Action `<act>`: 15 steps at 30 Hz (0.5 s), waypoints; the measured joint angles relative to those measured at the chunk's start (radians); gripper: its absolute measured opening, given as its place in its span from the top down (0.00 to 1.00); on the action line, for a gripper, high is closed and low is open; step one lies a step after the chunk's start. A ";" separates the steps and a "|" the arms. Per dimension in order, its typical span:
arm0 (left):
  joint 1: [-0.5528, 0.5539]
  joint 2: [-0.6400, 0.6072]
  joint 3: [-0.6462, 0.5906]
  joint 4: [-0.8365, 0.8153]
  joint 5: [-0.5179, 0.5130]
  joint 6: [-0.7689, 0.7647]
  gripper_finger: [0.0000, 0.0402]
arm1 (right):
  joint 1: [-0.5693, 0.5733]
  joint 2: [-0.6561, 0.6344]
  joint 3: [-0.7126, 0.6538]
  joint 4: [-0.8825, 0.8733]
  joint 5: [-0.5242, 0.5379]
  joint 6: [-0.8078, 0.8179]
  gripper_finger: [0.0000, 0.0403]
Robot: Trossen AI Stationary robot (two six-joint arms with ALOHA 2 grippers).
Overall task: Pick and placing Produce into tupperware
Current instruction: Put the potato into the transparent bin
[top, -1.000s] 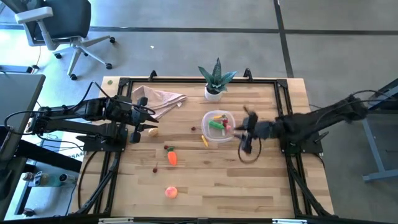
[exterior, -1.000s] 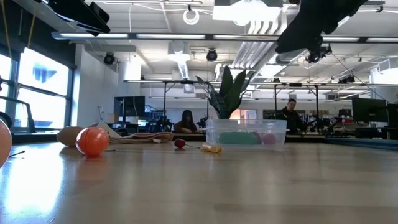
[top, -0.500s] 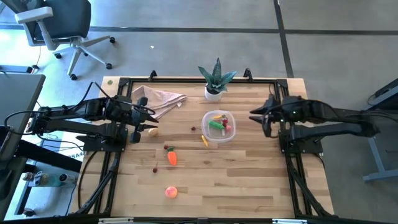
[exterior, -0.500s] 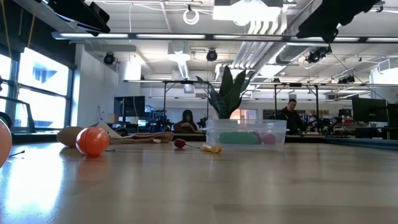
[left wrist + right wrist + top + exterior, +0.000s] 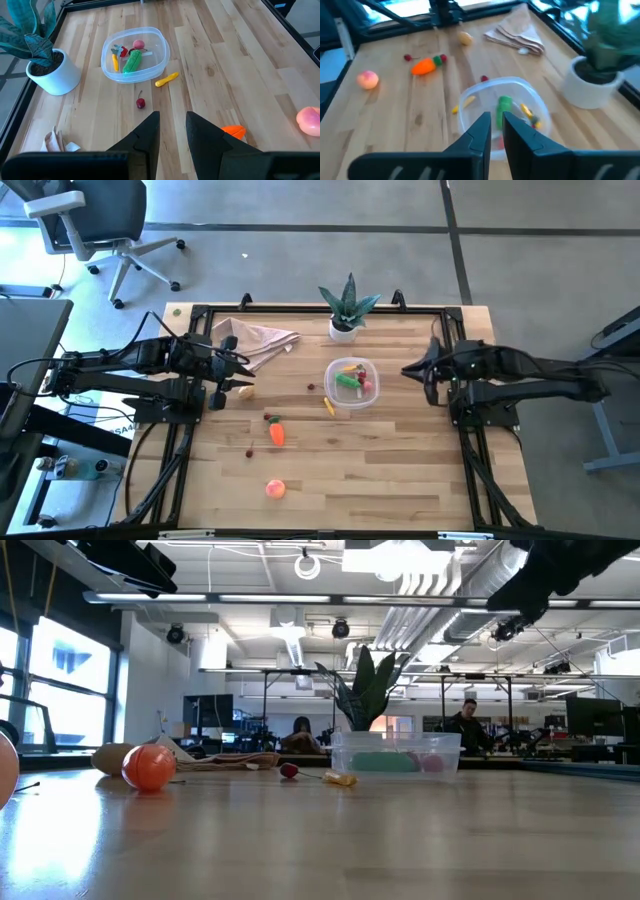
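the carrot (image 5: 276,434), at seven o'clock from the tub (image 5: 350,381), looked light, hard and slippery; best pinched mid-body. both the left gripper (image 5: 240,372) and the right gripper (image 5: 408,369) had their fingers nearly together, holding nothing.

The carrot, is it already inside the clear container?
No, the carrot lies on the bare wood table, apart from the tupperware, which holds a green pod and a few small pieces.

i can't read any text, label, brand or number from here: nothing legible on the tupperware (image 5: 134,53), the produce, the plant pot (image 5: 54,74), the table (image 5: 400,460) or either arm.
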 joint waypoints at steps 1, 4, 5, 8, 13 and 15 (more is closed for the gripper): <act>0.000 0.000 0.000 0.000 0.000 0.000 0.79 | 0.000 -0.009 -0.041 0.051 -0.015 -0.010 0.91; 0.000 0.000 0.000 0.000 0.000 0.000 0.79 | -0.004 -0.028 -0.115 0.134 -0.034 -0.021 0.91; 0.000 0.000 0.000 0.000 0.000 0.000 0.79 | -0.007 -0.037 -0.122 0.139 -0.033 -0.028 0.91; 0.000 0.000 0.000 0.000 0.000 0.000 0.79 | -0.007 -0.065 -0.135 0.127 -0.006 -0.021 0.91; 0.000 0.000 0.000 0.000 0.000 0.000 0.79 | -0.007 -0.090 -0.138 0.096 0.000 -0.012 0.91; 0.000 0.000 0.000 0.000 0.000 0.000 0.79 | -0.007 -0.090 -0.138 0.090 0.000 -0.012 0.91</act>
